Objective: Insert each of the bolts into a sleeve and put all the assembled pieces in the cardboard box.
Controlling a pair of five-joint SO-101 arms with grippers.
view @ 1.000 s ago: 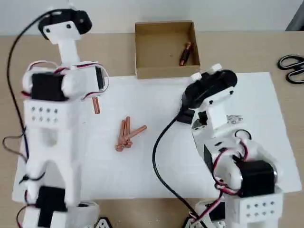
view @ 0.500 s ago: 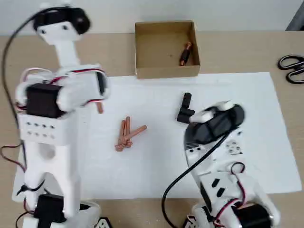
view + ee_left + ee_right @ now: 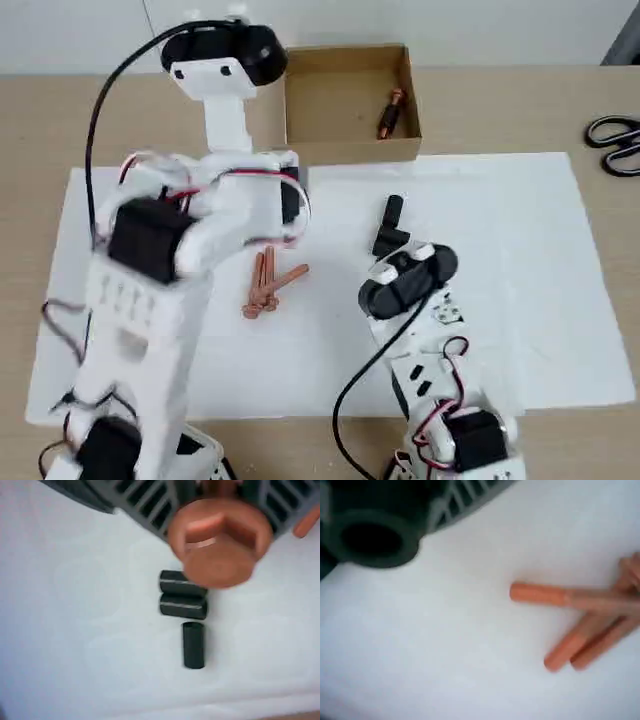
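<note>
Just in front of the cardboard box, your left gripper clamps a bolt head-out and your right gripper grips a sleeve bore-open, likely for mating, with spare bolts and spare sleeves lying nearby.

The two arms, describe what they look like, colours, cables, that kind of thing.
Both arms are white plastic with black motors. The left arm carries thin red wires and a black cable; the right arm has a thick black cable too. Claw fingers are dark grey and ribbed.
</note>
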